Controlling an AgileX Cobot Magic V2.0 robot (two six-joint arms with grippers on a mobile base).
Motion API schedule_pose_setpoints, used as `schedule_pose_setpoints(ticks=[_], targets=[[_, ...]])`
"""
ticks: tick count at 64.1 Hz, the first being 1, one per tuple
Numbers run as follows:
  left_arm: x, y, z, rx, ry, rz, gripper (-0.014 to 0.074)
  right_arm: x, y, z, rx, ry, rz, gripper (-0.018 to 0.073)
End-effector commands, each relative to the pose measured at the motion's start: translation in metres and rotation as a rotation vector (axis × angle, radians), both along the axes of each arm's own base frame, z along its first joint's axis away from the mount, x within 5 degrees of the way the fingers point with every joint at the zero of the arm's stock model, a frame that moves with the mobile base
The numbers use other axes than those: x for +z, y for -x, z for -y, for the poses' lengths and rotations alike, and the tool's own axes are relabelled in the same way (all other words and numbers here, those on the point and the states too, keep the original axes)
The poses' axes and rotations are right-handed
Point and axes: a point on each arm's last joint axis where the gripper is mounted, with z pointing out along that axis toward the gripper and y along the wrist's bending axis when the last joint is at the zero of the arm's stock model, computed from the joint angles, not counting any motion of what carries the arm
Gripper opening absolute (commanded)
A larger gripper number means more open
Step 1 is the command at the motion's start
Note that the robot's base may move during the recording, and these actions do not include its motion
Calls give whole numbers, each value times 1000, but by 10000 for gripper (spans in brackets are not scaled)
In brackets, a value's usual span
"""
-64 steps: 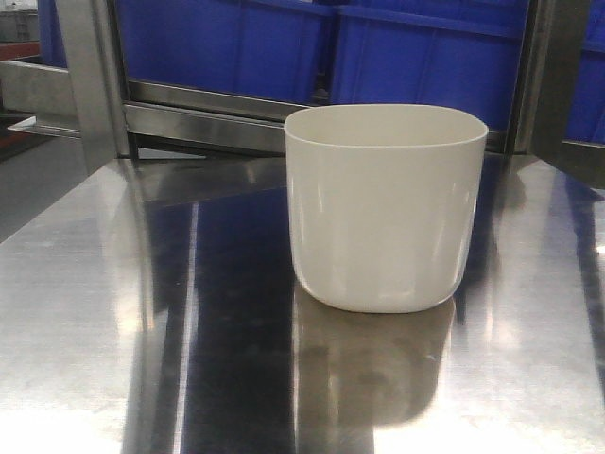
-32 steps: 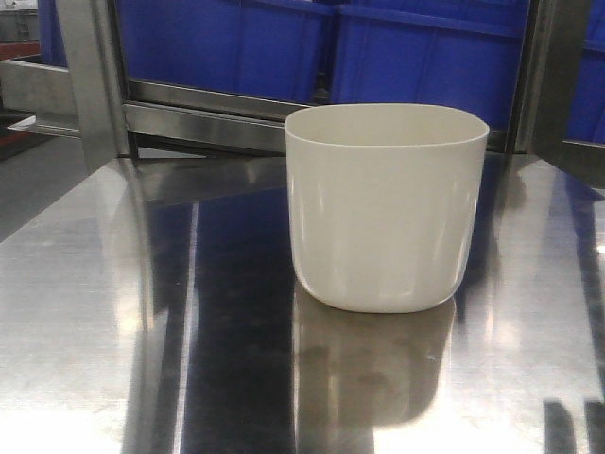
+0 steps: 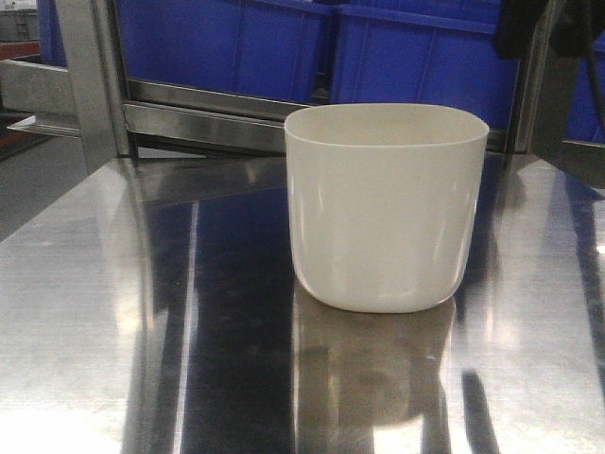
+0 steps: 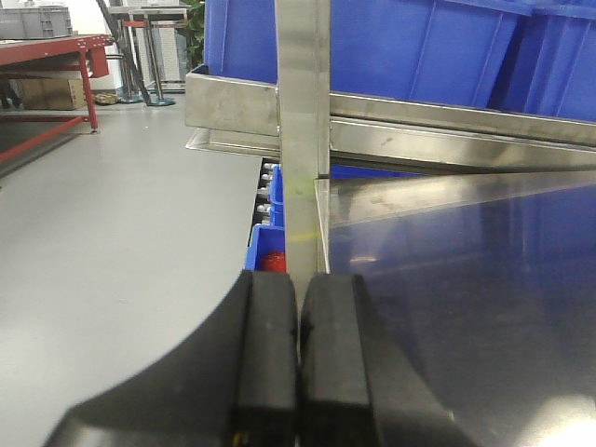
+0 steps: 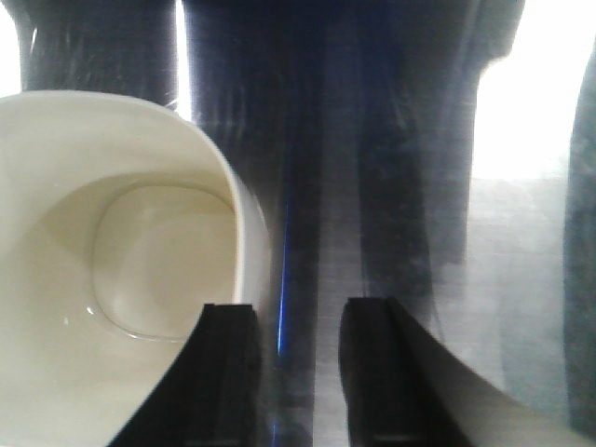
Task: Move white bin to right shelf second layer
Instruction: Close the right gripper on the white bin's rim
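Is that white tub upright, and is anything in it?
The white bin stands upright on the steel tabletop; the right wrist view shows it empty.

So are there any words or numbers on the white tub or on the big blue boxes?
None can be read. The white bin shows a plain side with no lettering, and its inside, seen from the right wrist view, is bare too. The blue crates behind it show no labels or numbers.
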Motion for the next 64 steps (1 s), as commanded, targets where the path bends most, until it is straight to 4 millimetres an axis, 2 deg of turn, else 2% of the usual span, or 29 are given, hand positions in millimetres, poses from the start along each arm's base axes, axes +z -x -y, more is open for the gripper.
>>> schedule_pose_setpoints(ticks=[1, 36, 48, 64], targets=[[-1, 0, 0, 1, 19, 68, 85, 16, -5, -7, 13, -24, 62, 328], [-1, 0, 0, 1, 19, 68, 85, -25, -29, -29, -7, -3, -71, 328], [-1, 0, 0, 1, 19, 68, 85, -38, -34, -29, -19, 19, -109, 328], [-1, 0, 0, 1, 19, 68, 85, -41, -34, -31, -18, -13, -115, 328]])
